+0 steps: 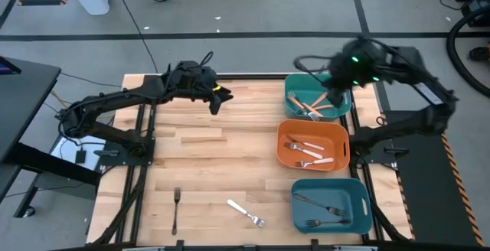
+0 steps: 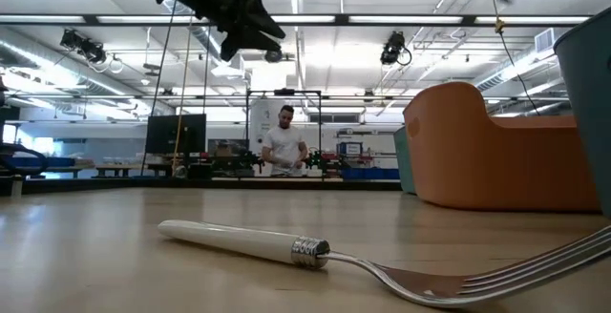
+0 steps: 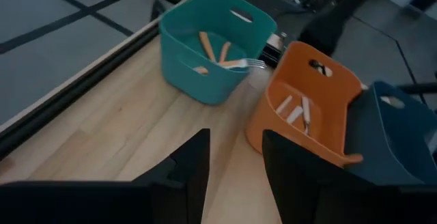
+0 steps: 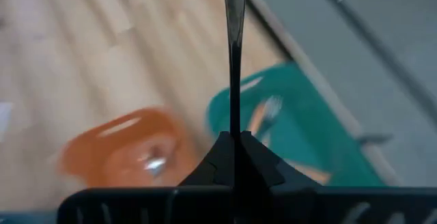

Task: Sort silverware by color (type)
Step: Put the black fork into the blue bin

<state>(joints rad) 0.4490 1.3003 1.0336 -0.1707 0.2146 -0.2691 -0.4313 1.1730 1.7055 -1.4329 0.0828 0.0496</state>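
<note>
Closest to my low camera, a white-handled fork (image 2: 286, 246) is lying on the table (image 1: 199, 159), lower centre of the overhead frame, beside a dark grey fork (image 1: 175, 209); open wood is spreading above them. My right gripper (image 4: 234, 145) is pinching a dark fork (image 4: 235, 39) over the teal bin (image 1: 295, 90) holding orange-handled forks (image 1: 318, 104). I'm seeing white ones in the orange bin (image 1: 285, 140), grey ones in the lower teal bin (image 1: 360, 188). My left gripper (image 3: 235, 159) is hovering empty, fingers apart.
</note>
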